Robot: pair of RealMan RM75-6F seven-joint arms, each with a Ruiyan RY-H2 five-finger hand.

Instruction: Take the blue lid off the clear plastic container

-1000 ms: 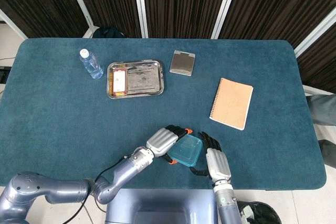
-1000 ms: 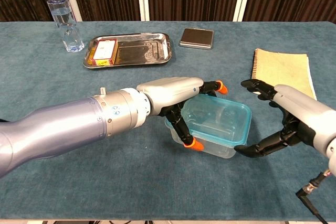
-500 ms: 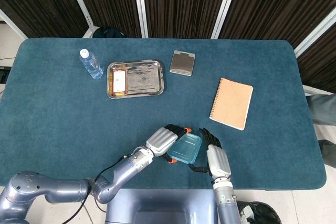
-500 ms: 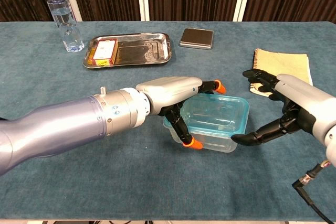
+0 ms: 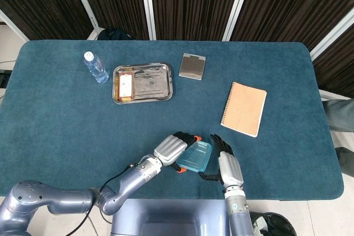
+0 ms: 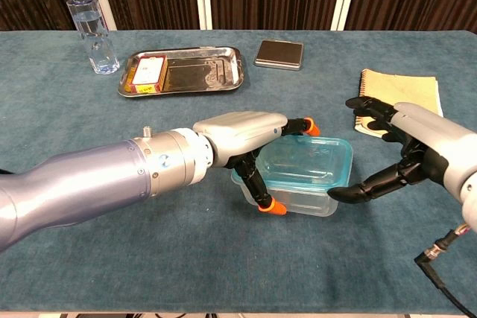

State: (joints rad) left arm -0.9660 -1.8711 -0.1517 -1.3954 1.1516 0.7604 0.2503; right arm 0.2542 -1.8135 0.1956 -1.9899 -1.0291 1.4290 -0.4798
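Clear glossy plastic container [image 6: 309, 184]; matt cloth table [image 6: 186, 258]; shiny metal tray [image 6: 182, 70]

Bottle [image 5: 96, 67], tray [image 5: 160, 88] holding perhaps a box [image 5: 126, 85], notebook [image 5: 244, 108].

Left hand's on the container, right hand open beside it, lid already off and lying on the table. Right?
Not quite: the lid is not off; the chest view shows it on the container. The rest holds: the left hand grips the container and the right hand is open beside it.
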